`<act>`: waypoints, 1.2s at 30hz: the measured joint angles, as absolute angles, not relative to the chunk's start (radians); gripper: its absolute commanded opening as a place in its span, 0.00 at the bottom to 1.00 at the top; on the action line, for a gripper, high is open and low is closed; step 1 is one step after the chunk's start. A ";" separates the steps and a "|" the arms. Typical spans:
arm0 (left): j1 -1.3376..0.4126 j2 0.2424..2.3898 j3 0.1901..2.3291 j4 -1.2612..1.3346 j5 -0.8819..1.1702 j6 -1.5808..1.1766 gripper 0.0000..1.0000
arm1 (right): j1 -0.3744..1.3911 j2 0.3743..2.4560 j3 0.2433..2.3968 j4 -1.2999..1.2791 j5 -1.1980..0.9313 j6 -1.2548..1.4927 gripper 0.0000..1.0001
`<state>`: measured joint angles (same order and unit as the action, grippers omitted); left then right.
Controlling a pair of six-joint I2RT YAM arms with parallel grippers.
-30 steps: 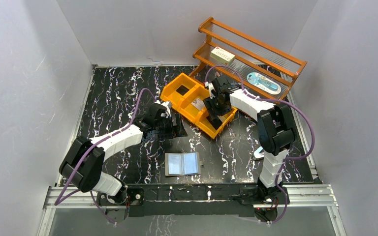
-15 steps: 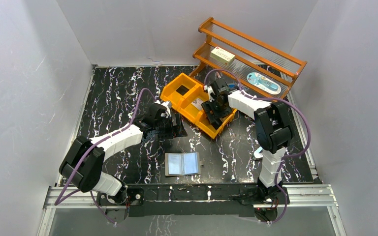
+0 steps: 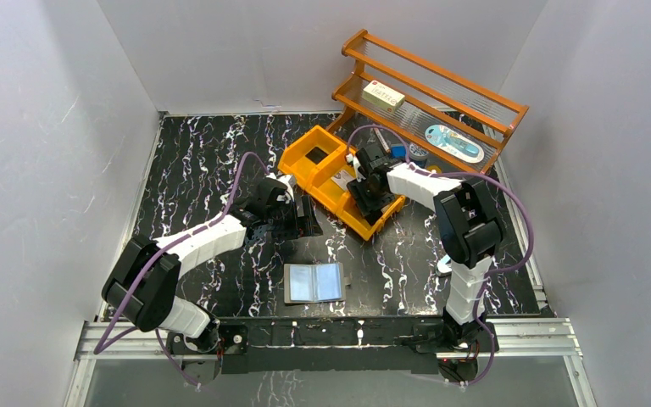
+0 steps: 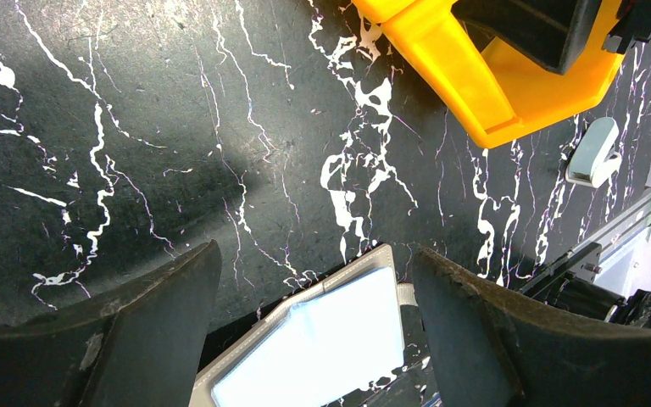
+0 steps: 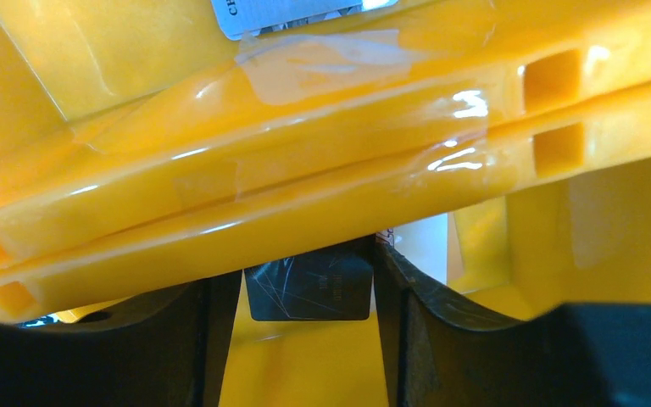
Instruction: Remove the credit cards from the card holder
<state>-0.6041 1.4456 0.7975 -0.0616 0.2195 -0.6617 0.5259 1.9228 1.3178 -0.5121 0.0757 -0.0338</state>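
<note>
Black card (image 5: 309, 292), likely light, stiff and slick, lies flat between the spread right gripper (image 5: 298, 275), best pinched by an edge; left gripper (image 4: 314, 254) spread too.

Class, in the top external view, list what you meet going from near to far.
Near to far: card holder → left gripper → cream box. Orange bin omitted: it overlaps the gripper.

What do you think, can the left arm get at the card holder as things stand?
Probably yes. The card holder lies open on the table, and the left gripper hangs open just beyond it. Its wrist view shows the holder between the fingers, with nothing in between.
</note>
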 measured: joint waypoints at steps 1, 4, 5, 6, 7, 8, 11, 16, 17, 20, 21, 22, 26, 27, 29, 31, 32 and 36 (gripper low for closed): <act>-0.604 1.446 0.797 -0.062 0.219 -0.662 0.82 | 0.526 1.921 1.318 -0.513 0.076 -0.032 0.49; -0.604 1.446 0.797 -0.062 0.218 -0.662 0.82 | 0.526 1.919 1.318 -0.513 0.076 -0.024 0.48; -0.604 1.446 0.797 -0.062 0.218 -0.662 0.82 | 0.526 1.919 1.318 -0.513 0.077 -0.023 0.48; -0.604 1.446 0.797 -0.062 0.218 -0.662 0.82 | 0.526 1.919 1.318 -0.514 0.077 -0.023 0.47; -0.604 1.446 0.797 -0.062 0.218 -0.662 0.82 | 0.526 1.919 1.319 -0.514 0.078 -0.022 0.47; -0.604 1.446 0.797 -0.062 0.218 -0.662 0.82 | 0.526 1.919 1.319 -0.516 0.079 -0.021 0.47; -0.604 1.446 0.797 -0.062 0.218 -0.662 0.82 | 0.526 1.919 1.322 -0.521 0.082 -0.017 0.47; -0.604 1.446 0.797 -0.062 0.217 -0.661 0.82 | 0.526 1.904 1.328 -0.530 0.088 -0.007 0.47; -0.604 1.446 0.797 -0.062 0.217 -0.661 0.82 | 0.525 1.897 1.330 -0.534 0.087 -0.006 0.47; -0.604 1.446 0.797 -0.063 0.217 -0.661 0.82 | 0.525 1.874 1.341 -0.543 0.087 -0.003 0.48; -0.604 1.446 0.797 -0.065 0.217 -0.661 0.82 | 0.525 1.864 1.343 -0.544 0.088 -0.002 0.48; -0.604 1.446 0.797 -0.065 0.217 -0.661 0.82 | 0.525 1.856 1.345 -0.545 0.088 -0.001 0.48; -0.604 1.446 0.797 -0.069 0.217 -0.661 0.82 | 0.521 1.832 1.346 -0.546 0.084 0.004 0.50; -0.604 1.446 0.797 -0.069 0.217 -0.661 0.82 | 0.519 1.829 1.346 -0.546 0.081 0.005 0.50; -0.604 1.446 0.797 -0.069 0.217 -0.661 0.82 | 0.514 1.828 1.346 -0.545 0.072 0.007 0.51; -0.604 1.446 0.798 -0.069 0.217 -0.661 0.82 | 0.508 1.828 1.346 -0.545 0.060 0.008 0.51; -0.604 1.446 0.799 -0.070 0.217 -0.661 0.82 | 0.504 1.828 1.346 -0.545 0.050 0.009 0.50; -0.604 1.446 0.801 -0.070 0.217 -0.661 0.82 | 0.490 1.830 1.347 -0.546 0.002 0.021 0.49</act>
<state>-0.6041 1.4456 0.8013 -0.0696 0.2169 -0.6609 0.4900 1.8297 1.3468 -0.5465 0.0025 0.0212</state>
